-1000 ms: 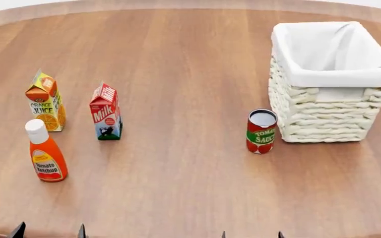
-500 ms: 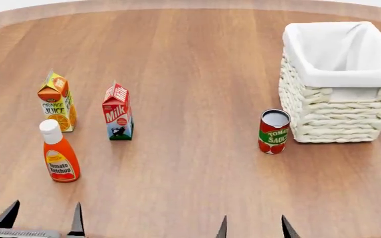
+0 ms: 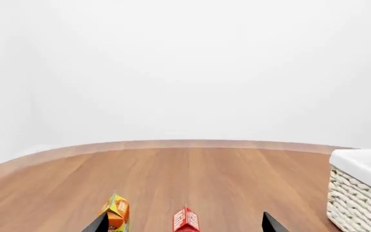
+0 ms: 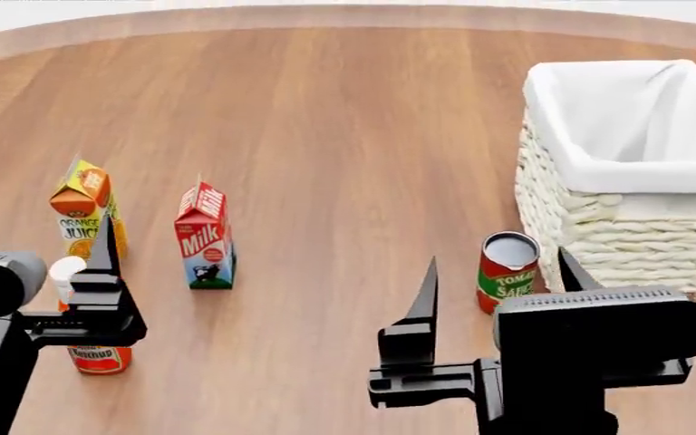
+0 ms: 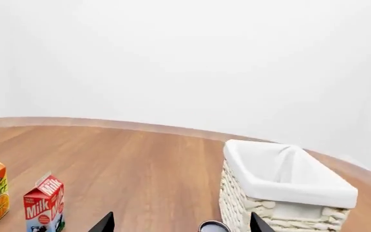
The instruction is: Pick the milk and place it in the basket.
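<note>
Milk (image 4: 204, 236) stands upright on the brown counter (image 4: 348, 118), on the left side, with nothing touching it. Just beside it on the left is the orange juice carton (image 4: 81, 210), and the ketchup bottle (image 4: 82, 313) is nearer the robot. Far over on the right sits the basket (image 4: 633, 172), with the tomato sauce can (image 4: 507, 271) close in front of it. The left hand (image 4: 36, 243) and the right hand (image 4: 493, 276) both hang above the counter with fingers spread wide, holding nothing.
</note>
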